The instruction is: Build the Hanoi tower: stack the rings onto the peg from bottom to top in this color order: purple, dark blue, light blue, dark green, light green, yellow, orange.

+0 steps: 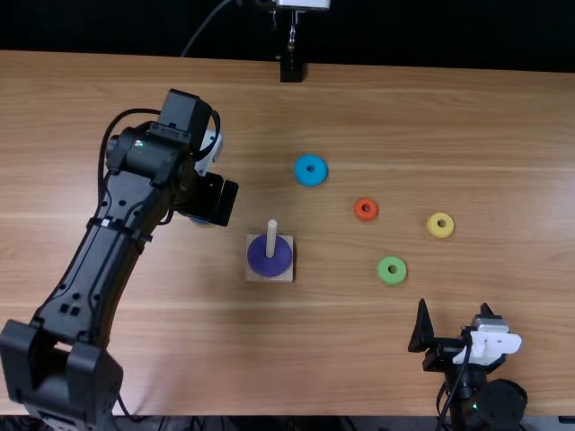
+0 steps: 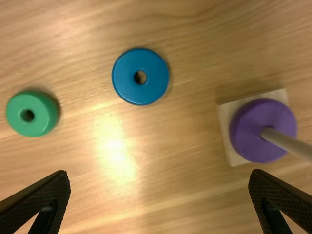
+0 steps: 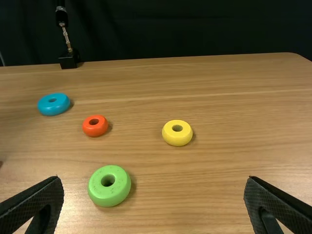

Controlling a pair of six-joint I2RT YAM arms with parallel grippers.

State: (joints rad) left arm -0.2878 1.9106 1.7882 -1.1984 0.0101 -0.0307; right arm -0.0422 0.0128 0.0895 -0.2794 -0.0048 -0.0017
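Glossy dark blue round ring (image 2: 129, 88) lies on light brown wooden table (image 2: 190, 146), between dark green ring (image 2: 40, 105) and pale wooden peg (image 2: 291, 145). Left gripper (image 2: 159, 176), fingers apart, empty, nearer than right; likely next pick.

Wooden table's (image 1: 503, 135) got a square base (image 1: 287, 276) near the middle, light blue ring (image 1: 311, 180) farther back, orange (image 1: 359, 215), light green (image 1: 392, 278) and yellow ones (image 1: 440, 233) toward the right edge, dark blue (image 2: 140, 92) and dark green (image 2: 45, 117) leftward, black stand (image 1: 291, 73) at the far edge.

Matte black arms, looping cables.
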